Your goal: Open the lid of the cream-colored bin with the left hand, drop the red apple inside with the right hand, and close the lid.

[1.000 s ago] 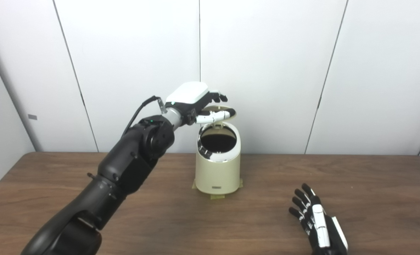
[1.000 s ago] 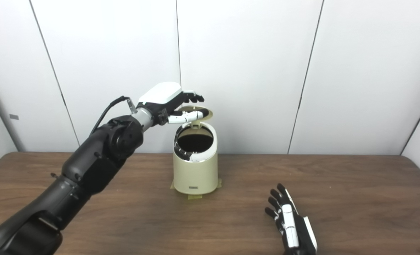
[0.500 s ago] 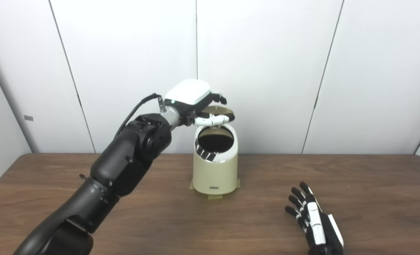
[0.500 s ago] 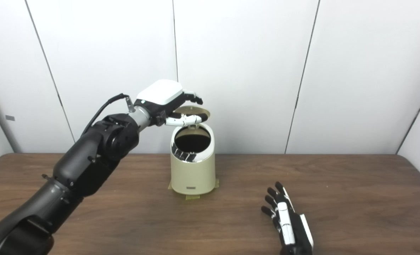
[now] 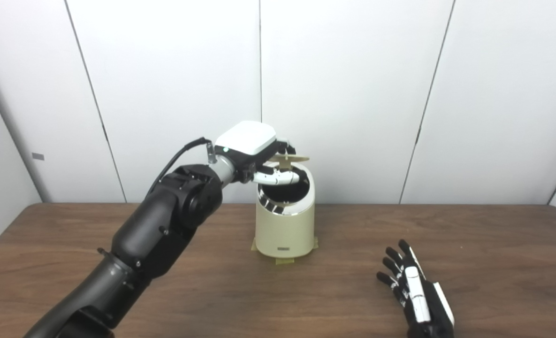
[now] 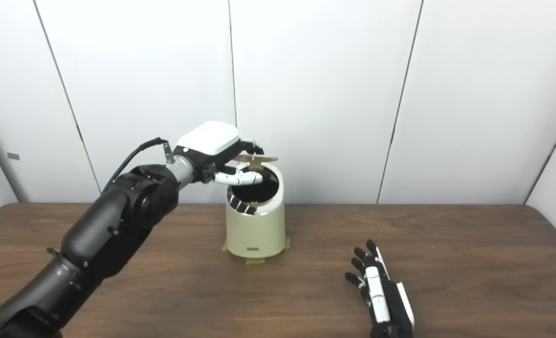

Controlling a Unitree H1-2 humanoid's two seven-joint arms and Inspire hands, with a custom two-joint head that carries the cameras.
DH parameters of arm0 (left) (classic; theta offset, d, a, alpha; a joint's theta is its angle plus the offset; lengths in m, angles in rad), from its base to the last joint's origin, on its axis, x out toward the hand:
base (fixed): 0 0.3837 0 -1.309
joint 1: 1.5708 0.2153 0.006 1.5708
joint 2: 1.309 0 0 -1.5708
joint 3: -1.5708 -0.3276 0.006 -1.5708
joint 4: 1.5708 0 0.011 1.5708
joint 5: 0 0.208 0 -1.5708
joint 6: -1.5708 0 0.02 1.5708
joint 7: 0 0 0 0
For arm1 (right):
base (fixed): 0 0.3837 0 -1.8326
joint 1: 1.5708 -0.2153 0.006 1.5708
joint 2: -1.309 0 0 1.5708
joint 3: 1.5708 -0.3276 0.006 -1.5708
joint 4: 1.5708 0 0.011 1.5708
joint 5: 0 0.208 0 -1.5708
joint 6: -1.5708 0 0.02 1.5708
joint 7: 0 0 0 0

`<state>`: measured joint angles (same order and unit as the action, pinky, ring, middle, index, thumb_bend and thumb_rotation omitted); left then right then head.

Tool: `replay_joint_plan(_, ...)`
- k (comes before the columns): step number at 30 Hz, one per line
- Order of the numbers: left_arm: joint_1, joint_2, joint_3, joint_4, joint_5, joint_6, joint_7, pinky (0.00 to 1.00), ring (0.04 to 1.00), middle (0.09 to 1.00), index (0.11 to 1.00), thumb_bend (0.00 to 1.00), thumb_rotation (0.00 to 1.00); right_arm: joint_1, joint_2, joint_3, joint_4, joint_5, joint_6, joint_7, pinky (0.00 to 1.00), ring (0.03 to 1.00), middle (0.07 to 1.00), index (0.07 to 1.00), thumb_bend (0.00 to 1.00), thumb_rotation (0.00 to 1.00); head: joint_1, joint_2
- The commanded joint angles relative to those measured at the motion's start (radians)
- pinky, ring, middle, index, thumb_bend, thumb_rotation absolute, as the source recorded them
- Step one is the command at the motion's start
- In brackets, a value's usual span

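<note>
— Over the bin's (image 5: 285,220) mouth, what sits where?
— The lid (image 5: 291,159) hangs nearly flat just above the rim, hinged at the back; the left hand (image 5: 254,150) straddles its near-left edge, thumb under, fingers on top.
— And the other?
— The right hand (image 6: 383,295) hovers open over the table (image 6: 470,263), well apart. No apple shows.

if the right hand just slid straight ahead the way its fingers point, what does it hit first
Probably nothing on the table. The right hand hovers open, fingers aimed away and slightly left, a line that seems to pass right of the cream bin toward the wall. Depth is hard to judge.
</note>
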<state>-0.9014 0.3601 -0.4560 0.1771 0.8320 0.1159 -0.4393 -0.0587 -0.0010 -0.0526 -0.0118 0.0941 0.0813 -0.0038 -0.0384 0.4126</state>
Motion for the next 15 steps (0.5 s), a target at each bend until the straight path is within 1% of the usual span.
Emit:
replay_joint_plan(1, -0.038, 0.014, 0.016, -0.035, 0.021, 0.013, 0.003, 0.79, 0.847, 0.835, 0.806, 0.57, 0.9, -0.006, -0.013, -0.001, 0.033, 0.003, 0.023, 0.011, 0.82, 0.92, 0.928, 0.989, 0.49, 0.91, -0.002, 0.003)
replay_joint_plan(3, -0.029, 0.018, 0.015, -0.048, 0.031, 0.016, -0.002, 0.79, 0.854, 0.834, 0.808, 0.57, 0.9, -0.006, -0.018, 0.001, 0.033, -0.004, 0.023, 0.01, 0.82, 0.92, 0.928, 0.992, 0.49, 0.92, -0.004, 0.006)
replay_joint_plan(5, -0.021, 0.021, 0.015, -0.062, 0.044, 0.019, -0.008, 0.81, 0.861, 0.831, 0.812, 0.56, 0.9, -0.005, -0.02, 0.002, 0.03, -0.007, 0.028, 0.009, 0.82, 0.922, 0.925, 0.992, 0.48, 0.93, -0.005, 0.008)
replay_joint_plan(7, -0.015, 0.031, 0.003, -0.078, 0.078, 0.012, -0.011, 0.83, 0.859, 0.825, 0.812, 0.57, 0.91, -0.003, -0.022, 0.002, 0.02, -0.007, 0.037, 0.009, 0.83, 0.925, 0.926, 0.992, 0.48, 0.92, -0.007, 0.016)
replay_joint_plan(11, 0.009, 0.05, -0.019, -0.116, 0.136, -0.011, -0.019, 0.91, 0.843, 0.815, 0.813, 0.54, 0.94, -0.003, -0.023, 0.003, 0.008, -0.015, 0.053, 0.006, 0.85, 0.929, 0.924, 0.989, 0.46, 0.93, -0.009, 0.025)
replay_joint_plan(14, 0.028, 0.053, -0.028, -0.136, 0.171, -0.026, -0.016, 0.96, 0.85, 0.819, 0.812, 0.53, 0.93, 0.0, -0.028, 0.007, 0.003, -0.02, 0.059, 0.01, 0.86, 0.934, 0.927, 0.992, 0.45, 0.94, -0.004, 0.033)
replay_joint_plan(15, 0.033, 0.052, -0.028, -0.143, 0.181, -0.028, -0.018, 0.97, 0.856, 0.824, 0.814, 0.53, 0.93, 0.001, -0.029, 0.008, 0.001, -0.022, 0.063, 0.009, 0.85, 0.935, 0.93, 0.995, 0.44, 0.96, -0.003, 0.037)
